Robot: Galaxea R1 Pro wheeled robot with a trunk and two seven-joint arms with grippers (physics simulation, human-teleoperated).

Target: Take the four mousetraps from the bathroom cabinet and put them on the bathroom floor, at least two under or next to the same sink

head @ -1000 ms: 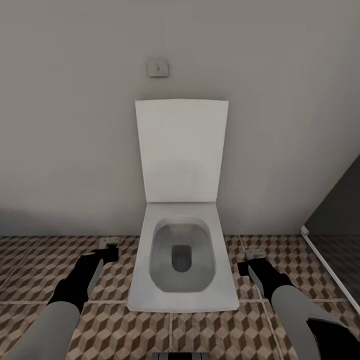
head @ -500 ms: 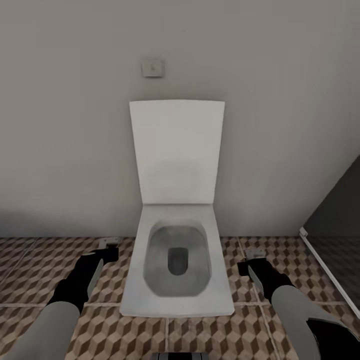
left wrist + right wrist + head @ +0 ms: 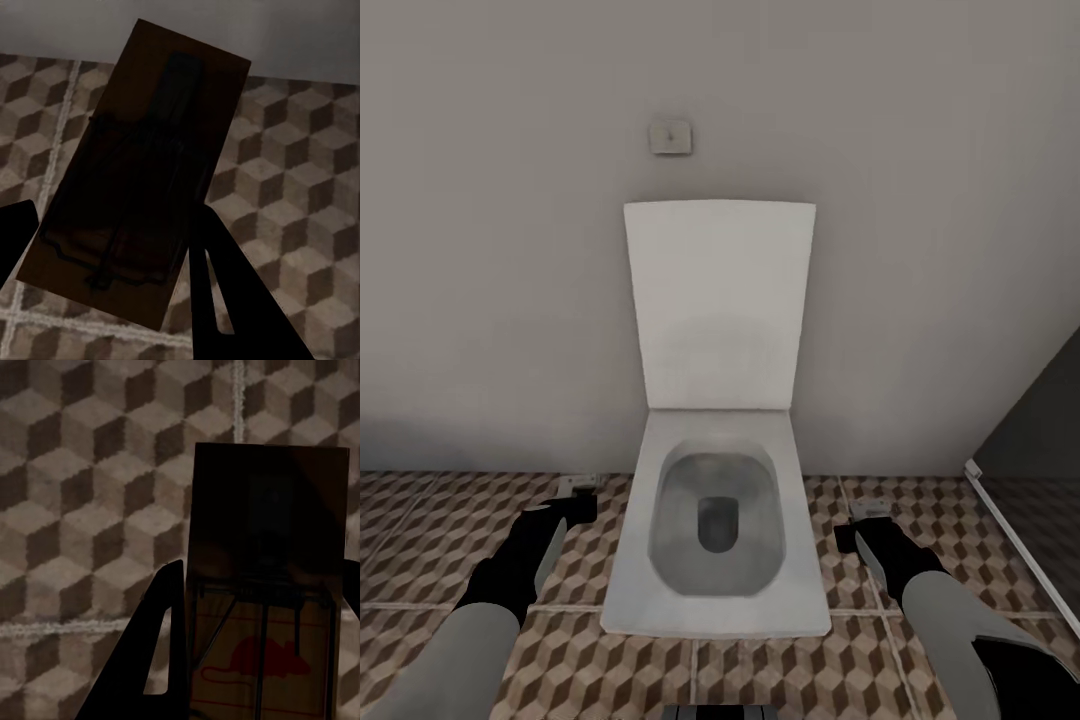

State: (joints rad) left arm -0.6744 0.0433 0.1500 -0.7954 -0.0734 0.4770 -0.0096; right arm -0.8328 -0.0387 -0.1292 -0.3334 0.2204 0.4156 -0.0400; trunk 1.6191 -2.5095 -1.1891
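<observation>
Head view: the robot faces a white square toilet (image 3: 715, 520) with its lid raised against a grey wall, a small flush plate (image 3: 671, 137) above. The left gripper (image 3: 578, 489) and the right gripper (image 3: 870, 510) hang low over the bathroom floor (image 3: 430, 540), one on either side of the bowl, well apart. From here the jaw state cannot be read.

Left wrist view: a mousetrap (image 3: 139, 172) sits between the dark fingers (image 3: 225, 292), held by its sides; the jaws are narrowed onto it. Its long axis runs roughly along the fingers, slightly skewed, projecting beyond the tips over cube-pattern tile near the foot of the wall.

Right wrist view: a second mousetrap (image 3: 266, 585), its red mouse print visible, is clamped between the fingers (image 3: 161, 660), long axis in line with them, above the tile and a grout line.

Judgement: each trap lies directly beyond its own jaws, floor below. No sink appears, so release here would not serve the sink condition.
</observation>
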